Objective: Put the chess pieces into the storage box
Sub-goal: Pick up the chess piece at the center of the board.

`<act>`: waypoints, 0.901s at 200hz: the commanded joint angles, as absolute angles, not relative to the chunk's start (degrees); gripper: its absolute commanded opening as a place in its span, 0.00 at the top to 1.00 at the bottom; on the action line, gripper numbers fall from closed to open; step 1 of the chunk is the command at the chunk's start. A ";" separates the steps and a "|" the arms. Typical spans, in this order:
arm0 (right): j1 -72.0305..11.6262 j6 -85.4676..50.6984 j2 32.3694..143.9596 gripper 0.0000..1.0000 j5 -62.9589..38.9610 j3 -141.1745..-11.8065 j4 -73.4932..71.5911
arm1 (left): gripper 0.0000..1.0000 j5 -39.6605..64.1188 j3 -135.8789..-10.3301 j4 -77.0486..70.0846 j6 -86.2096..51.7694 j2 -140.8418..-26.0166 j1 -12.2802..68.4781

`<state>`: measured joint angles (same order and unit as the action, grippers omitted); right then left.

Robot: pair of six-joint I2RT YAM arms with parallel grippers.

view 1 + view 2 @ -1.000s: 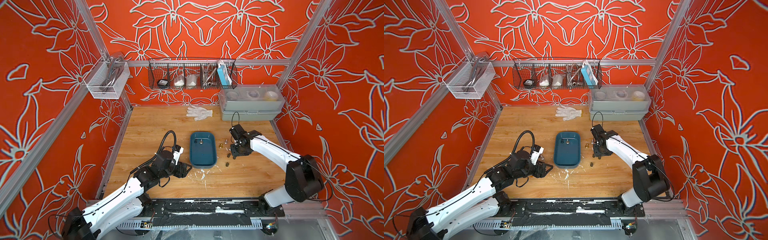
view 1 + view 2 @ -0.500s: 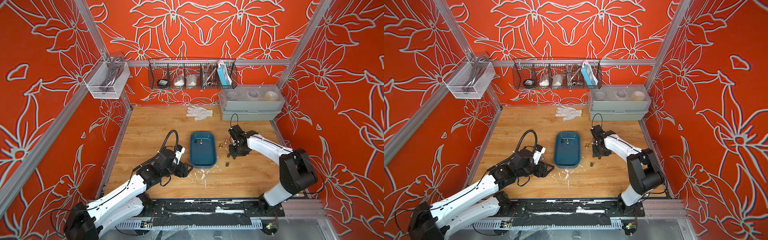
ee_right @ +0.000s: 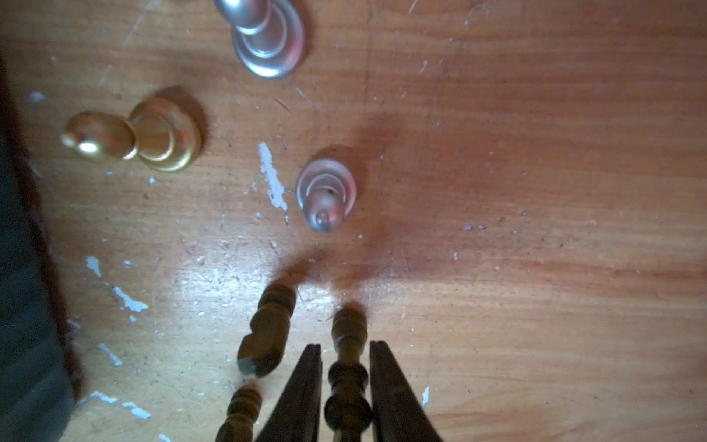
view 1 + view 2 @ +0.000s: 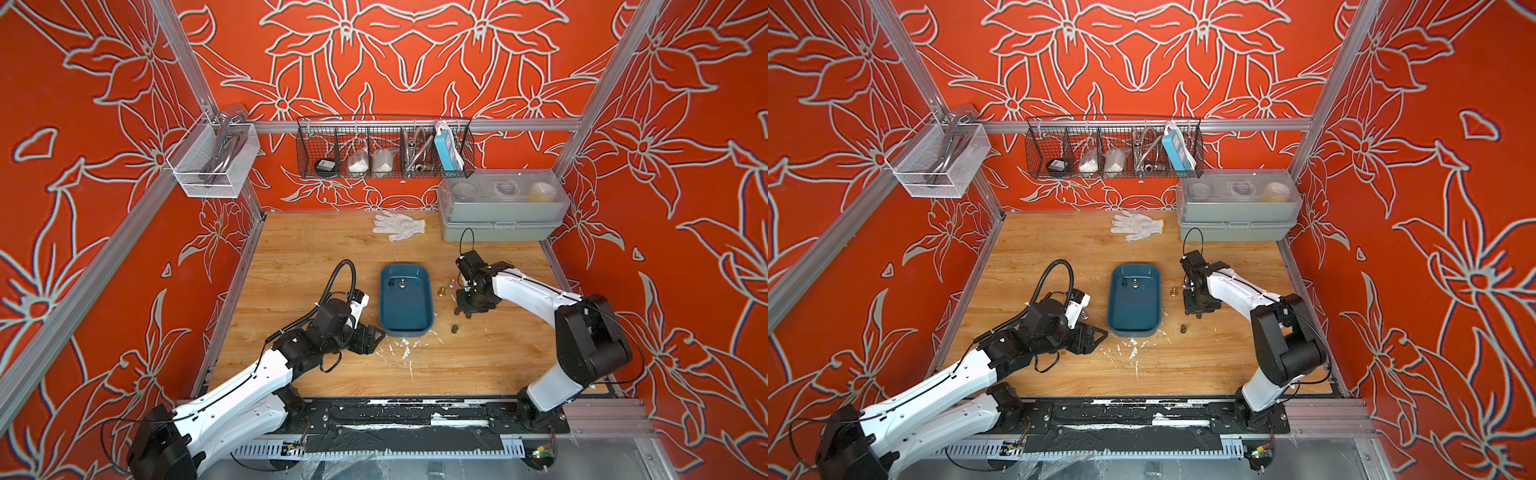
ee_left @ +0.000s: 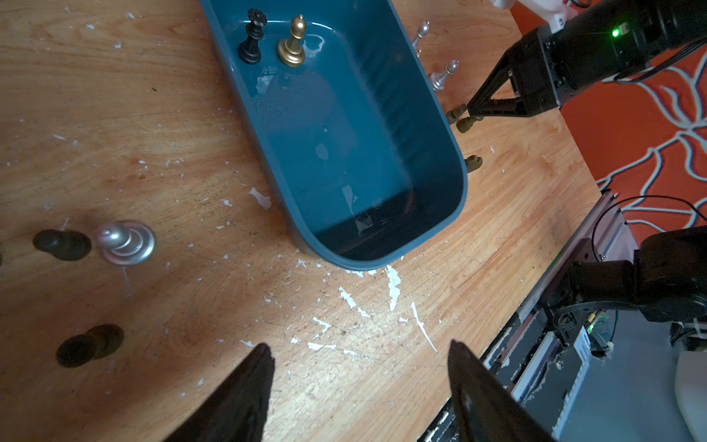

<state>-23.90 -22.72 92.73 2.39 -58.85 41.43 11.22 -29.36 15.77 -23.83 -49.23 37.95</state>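
The teal storage box (image 4: pixel 405 316) (image 4: pixel 1134 320) (image 5: pixel 344 153) lies mid-table with a black piece (image 5: pixel 250 38) and a gold piece (image 5: pixel 292 42) standing inside. To its right, my right gripper (image 4: pixel 468 311) (image 3: pixel 344 344) points down, shut on an upright olive-brown chess piece (image 3: pixel 346 367). Beside it lie two more olive pieces (image 3: pixel 267 333) (image 3: pixel 239 413), a gold pawn (image 3: pixel 134 137) and two silver ones (image 3: pixel 325 195) (image 3: pixel 267 38). My left gripper (image 4: pixel 370 336) (image 5: pixel 359 347) hangs open and empty just left of the box's near corner. A silver piece (image 5: pixel 124 243) and two dark ones (image 5: pixel 61 245) (image 5: pixel 90 344) stand near it.
One olive piece (image 4: pixel 454 329) sits alone by the box's near right corner. A grey lidded box (image 4: pixel 503 208) and a white glove (image 4: pixel 399 224) lie at the back. Wire baskets (image 4: pixel 384 149) (image 4: pixel 212 162) hang on the walls. White flecks dot the wood.
My right gripper's jaws have closed in on the olive-brown piece and its elbow has swung inward. The left arm has barely moved.
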 commanded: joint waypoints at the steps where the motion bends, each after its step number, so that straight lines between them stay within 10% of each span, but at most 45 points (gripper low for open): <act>1: -23.73 -22.17 93.87 0.74 2.75 -58.18 41.22 | 0.28 10.75 -30.51 16.00 -23.09 -48.59 38.32; 180: -23.82 -21.36 85.67 0.84 3.80 -59.17 44.87 | 0.13 20.41 -27.92 2.18 -21.42 -42.81 39.02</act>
